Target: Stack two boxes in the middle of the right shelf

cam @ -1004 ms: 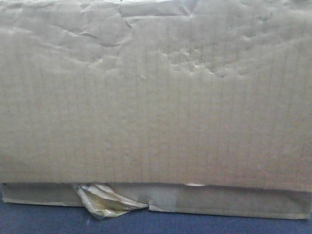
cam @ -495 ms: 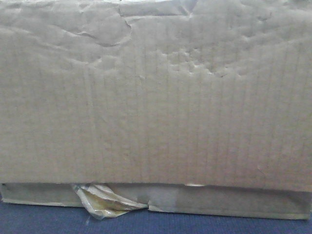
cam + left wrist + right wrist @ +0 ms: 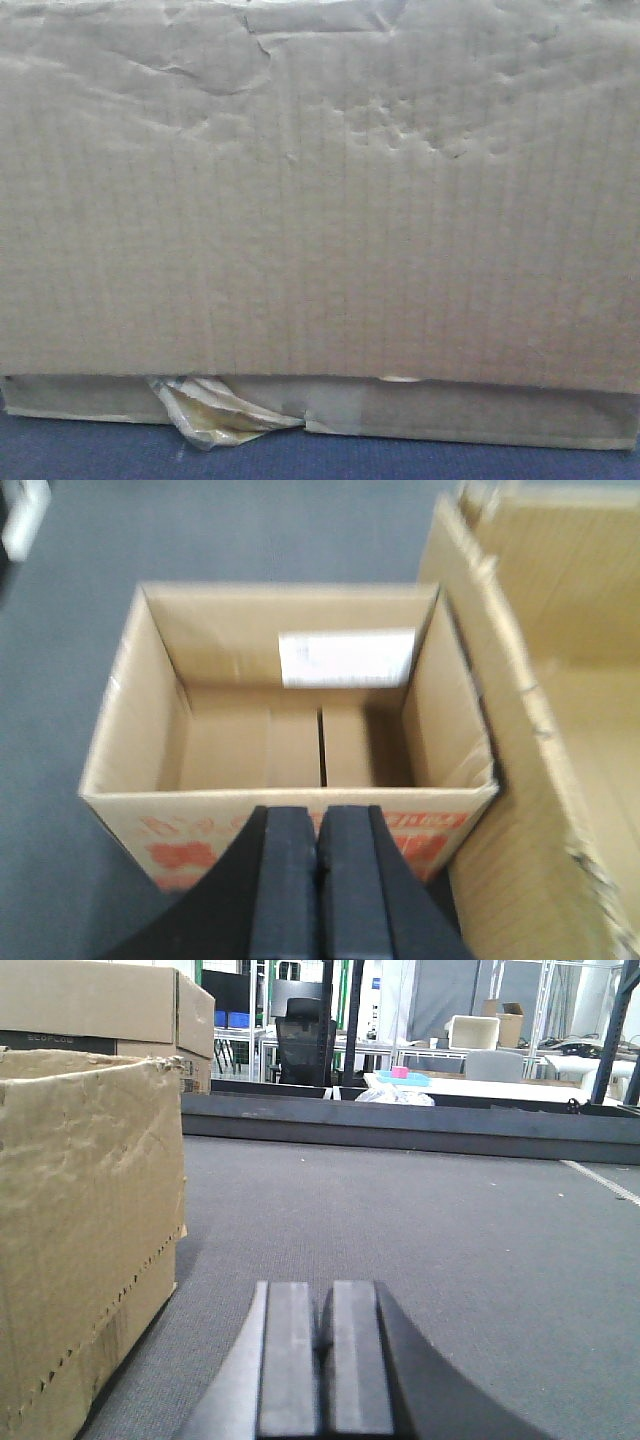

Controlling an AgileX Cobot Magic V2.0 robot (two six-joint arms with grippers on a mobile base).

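As you look through the front camera, a creased cardboard face (image 3: 320,200) fills nearly everything, with torn tape (image 3: 215,410) hanging at its lower edge above a strip of blue floor (image 3: 100,450).

From the left wrist you see the left gripper (image 3: 320,880) pressed together on nothing, above an open small box (image 3: 440,710) with a white label (image 3: 345,658) inside. A worn large box (image 3: 520,810) stands just beside it, to the right in that view.

From the right wrist, your right gripper (image 3: 322,1360) is likewise closed and empty, low over grey carpet (image 3: 420,1220), the large box (image 3: 85,1220) to its left.
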